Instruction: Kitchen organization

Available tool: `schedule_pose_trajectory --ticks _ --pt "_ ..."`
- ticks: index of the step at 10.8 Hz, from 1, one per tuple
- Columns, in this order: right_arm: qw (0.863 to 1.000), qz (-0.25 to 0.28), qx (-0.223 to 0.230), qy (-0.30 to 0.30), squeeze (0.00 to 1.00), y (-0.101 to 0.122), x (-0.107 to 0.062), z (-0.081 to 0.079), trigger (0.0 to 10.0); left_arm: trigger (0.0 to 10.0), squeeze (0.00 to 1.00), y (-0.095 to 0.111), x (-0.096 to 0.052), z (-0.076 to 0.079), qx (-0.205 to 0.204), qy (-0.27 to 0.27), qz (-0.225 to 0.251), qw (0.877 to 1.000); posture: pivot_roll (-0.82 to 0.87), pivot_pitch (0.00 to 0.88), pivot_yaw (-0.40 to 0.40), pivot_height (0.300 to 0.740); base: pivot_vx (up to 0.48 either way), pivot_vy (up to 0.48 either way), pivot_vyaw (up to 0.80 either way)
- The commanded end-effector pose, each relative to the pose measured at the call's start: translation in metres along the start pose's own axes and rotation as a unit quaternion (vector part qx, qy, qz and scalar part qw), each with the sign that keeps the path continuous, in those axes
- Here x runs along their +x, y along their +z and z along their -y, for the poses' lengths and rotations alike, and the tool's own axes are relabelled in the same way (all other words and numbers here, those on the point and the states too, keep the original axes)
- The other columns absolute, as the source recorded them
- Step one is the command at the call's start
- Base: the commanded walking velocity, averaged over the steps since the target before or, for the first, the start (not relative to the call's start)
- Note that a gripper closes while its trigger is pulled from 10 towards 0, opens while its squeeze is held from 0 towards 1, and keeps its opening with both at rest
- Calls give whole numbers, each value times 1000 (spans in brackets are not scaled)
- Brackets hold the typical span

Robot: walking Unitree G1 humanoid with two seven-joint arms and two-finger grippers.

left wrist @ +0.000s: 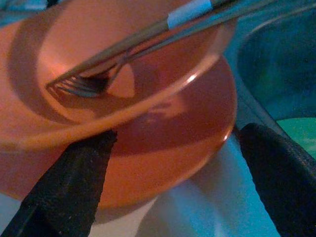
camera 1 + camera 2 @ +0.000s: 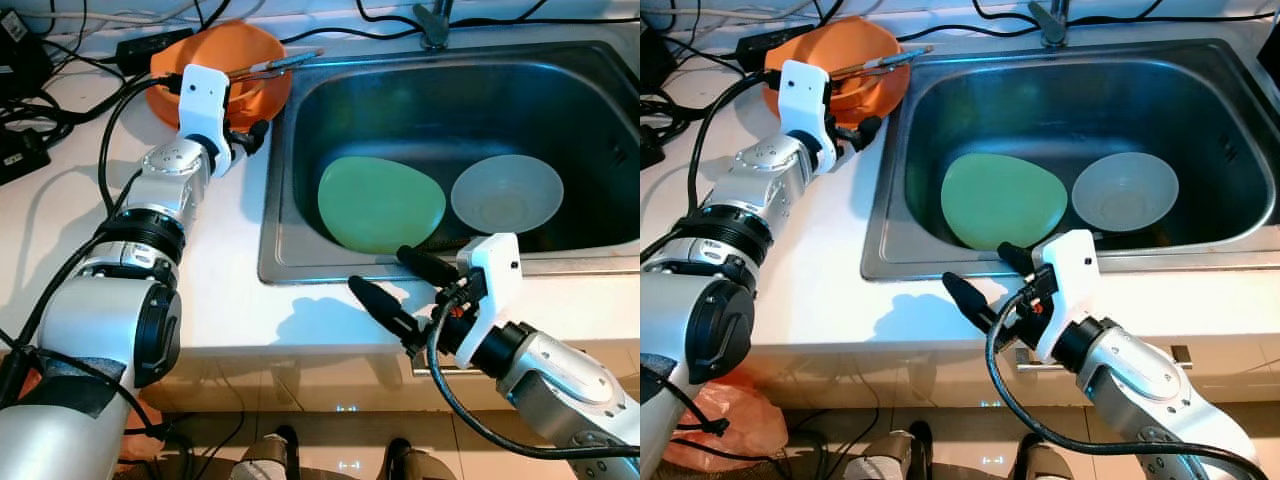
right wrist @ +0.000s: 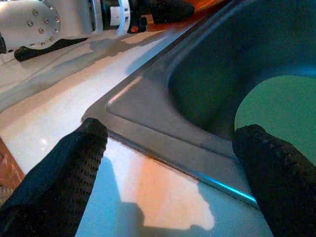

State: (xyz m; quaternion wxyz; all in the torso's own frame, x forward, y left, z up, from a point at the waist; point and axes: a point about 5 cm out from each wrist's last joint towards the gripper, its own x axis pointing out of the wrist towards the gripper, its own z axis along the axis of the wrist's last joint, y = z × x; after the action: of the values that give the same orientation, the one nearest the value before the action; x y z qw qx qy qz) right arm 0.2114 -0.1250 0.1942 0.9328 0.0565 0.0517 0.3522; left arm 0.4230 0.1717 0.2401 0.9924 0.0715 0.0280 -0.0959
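where left pincer (image 2: 250,135) gapes, orange bowl (image 2: 255,62)

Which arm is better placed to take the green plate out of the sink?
The right. Its gripper, open, hovers at the sink's front rim, just beside the green plate. The left gripper is over by the orange bowl on the counter.
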Motion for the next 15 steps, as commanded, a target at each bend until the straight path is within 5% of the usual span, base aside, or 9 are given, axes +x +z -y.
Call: schedule_pose_trajectory --ticks 1,10,15 --pt "1000 -1 -4 10 0 0 2 -4 10000 10000 0 4 0 -4 -6 -2 -2 1000 -42 219 116 740 0 0 0" --pt "1000 -6 -5 6 0 -4 -1 -5 10000 10000 0 -5 -7 -26 -128 37 -28 991 -68 220 115 740 0 0 0" --pt "1000 -7 -5 2 0 -6 0 -5 10000 10000 0 -20 -10 -30 -214 56 -69 973 -72 215 120 740 0 0 0"
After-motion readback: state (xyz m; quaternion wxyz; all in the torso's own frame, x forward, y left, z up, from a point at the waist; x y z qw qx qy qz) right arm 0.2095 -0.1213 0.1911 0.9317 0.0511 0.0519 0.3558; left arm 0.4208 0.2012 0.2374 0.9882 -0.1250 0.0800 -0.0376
